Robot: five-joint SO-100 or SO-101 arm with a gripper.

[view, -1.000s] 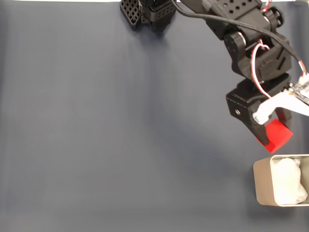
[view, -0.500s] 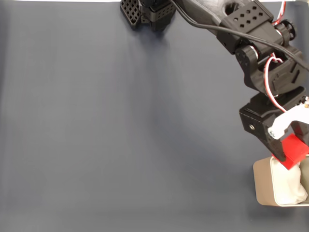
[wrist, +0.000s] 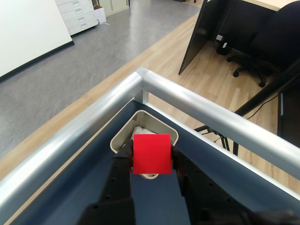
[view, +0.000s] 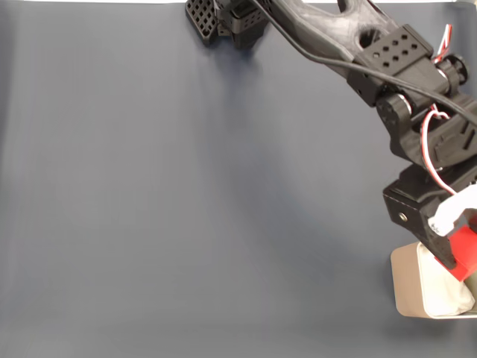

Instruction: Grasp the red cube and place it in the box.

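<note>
The red cube (view: pixel 463 254) is clamped between the fingers of my gripper (view: pixel 456 250), held above the box (view: pixel 405 285) at the lower right of the fixed view. The box is beige-grey with white padding (view: pixel 440 292) inside. In the wrist view the red cube (wrist: pixel 151 153) sits between the two black fingers, directly in front of the box (wrist: pixel 123 133) in the table's corner. The gripper (wrist: pixel 151 157) is shut on the cube, which covers much of the box's opening.
The dark blue table surface (view: pixel 186 194) spreads wide to the left in the fixed view. A silver metal rail (wrist: pixel 197 110) borders the table corner just beyond the box. The arm's black base (view: pixel 227 19) stands at the top edge.
The arm has carried the red cube down and to the right, from beside the box's upper edge to over the box's opening. The gripper stays shut on it.
</note>
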